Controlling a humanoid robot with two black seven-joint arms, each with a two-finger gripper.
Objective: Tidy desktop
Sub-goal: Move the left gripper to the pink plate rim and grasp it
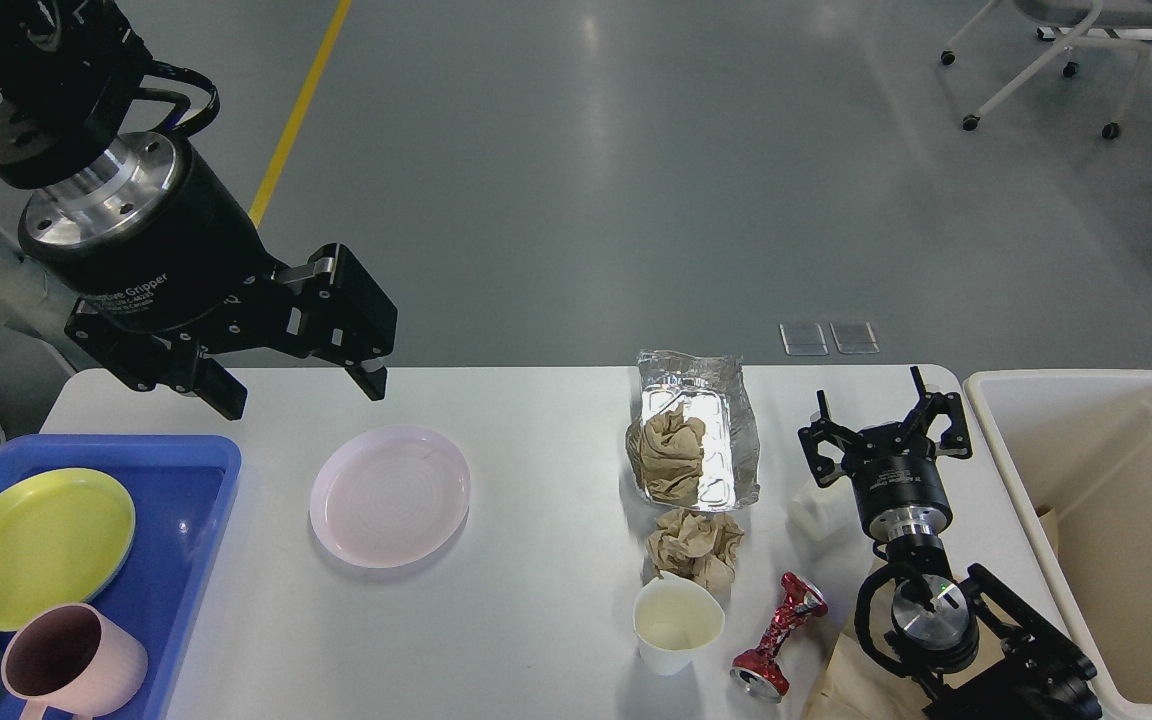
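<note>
Pink mug (71,660) in blue tray (204,470), desktop (536,420) bare between plate (389,495), foil (698,430)

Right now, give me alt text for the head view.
A white desktop holds a pink plate, a foil tray with crumpled paper and a crushed red can. The left pincer hangs open above; the right pincer is open beside a cream bin.

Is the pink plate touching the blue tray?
Apart. The head view shows a strip of bare white desktop between the pink plate and the blue tray.
</note>
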